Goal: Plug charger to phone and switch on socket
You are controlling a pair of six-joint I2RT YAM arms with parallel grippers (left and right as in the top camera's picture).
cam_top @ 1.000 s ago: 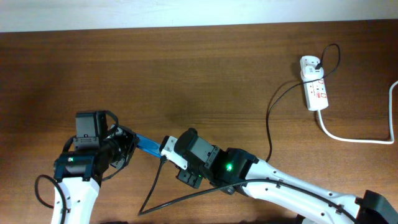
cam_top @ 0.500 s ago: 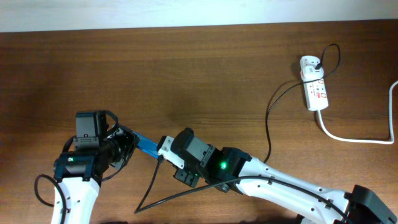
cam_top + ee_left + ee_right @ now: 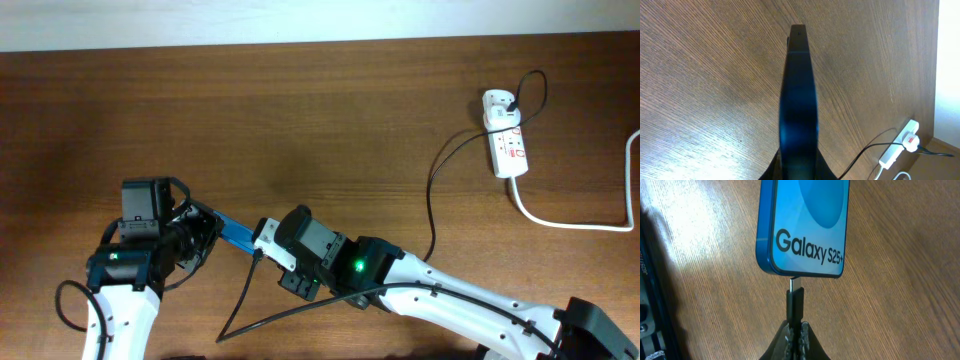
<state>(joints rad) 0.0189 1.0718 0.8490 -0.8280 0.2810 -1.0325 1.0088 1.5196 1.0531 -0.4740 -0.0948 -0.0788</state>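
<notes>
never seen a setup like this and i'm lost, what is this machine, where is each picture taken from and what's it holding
Two robot arms work at a wooden table. One picture looks down from above; the other two come from cameras on each wrist. The left tool holds a blue phone. The right tool pinches the plug of a thin black charger cable, its metal tip at the phone's bottom edge. Off to the side lies a white power strip with a thick white cord.
</notes>
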